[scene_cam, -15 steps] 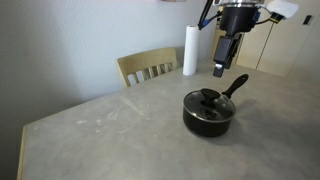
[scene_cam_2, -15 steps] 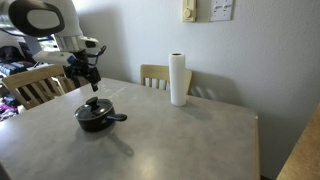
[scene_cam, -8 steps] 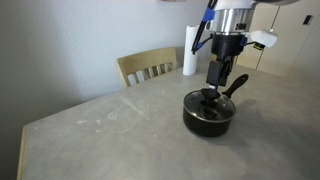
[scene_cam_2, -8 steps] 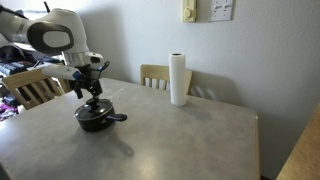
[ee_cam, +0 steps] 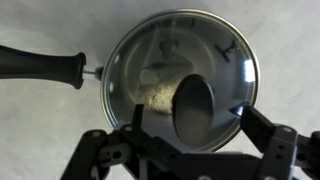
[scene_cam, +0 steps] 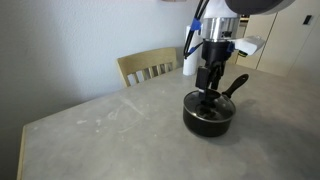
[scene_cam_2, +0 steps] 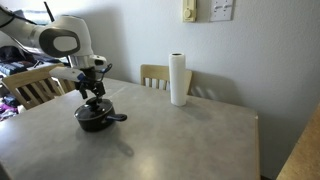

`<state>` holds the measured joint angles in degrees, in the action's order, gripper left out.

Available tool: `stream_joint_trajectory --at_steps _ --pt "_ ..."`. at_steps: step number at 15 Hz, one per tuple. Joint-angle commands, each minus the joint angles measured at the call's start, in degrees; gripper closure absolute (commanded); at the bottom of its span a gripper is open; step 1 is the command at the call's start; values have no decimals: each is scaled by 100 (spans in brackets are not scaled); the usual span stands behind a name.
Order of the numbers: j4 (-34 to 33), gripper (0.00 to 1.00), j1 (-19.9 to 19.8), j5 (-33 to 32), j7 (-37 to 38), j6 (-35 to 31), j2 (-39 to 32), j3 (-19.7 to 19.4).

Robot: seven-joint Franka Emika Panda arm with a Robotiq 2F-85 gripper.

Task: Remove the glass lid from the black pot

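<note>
One gripper (scene_cam: 210, 92), spread wide, low over glass lid (ee_cam: 160, 60) seated on black pot (scene_cam: 205, 123).

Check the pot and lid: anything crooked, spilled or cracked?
Nothing stands out. The glass lid sits level on the black pot, its rim unbroken in the wrist view. The pale patch under the glass may be reflection. The jaws of the gripper stand open either side of the knob.

Paper-towel roll (scene_cam_2: 179, 80) upright on grey table (scene_cam_2: 190, 140); wooden chair (scene_cam_2: 153, 75) behind — wall plate (scene_cam_2: 222, 9) above.
</note>
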<state>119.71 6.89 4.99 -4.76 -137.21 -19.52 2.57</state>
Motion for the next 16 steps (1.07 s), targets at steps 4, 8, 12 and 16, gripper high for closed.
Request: stream_joint_trajectory --at_steps 4,8,12,16 --pt "-284 47 -19 -305 394 139 -306 58" --pt "-268 74 41 -568 705 324 -139 -5" --pt "-240 86 79 -719 957 794 205 17" --pt "-312 86 140 -924 1119 1427 552 41"
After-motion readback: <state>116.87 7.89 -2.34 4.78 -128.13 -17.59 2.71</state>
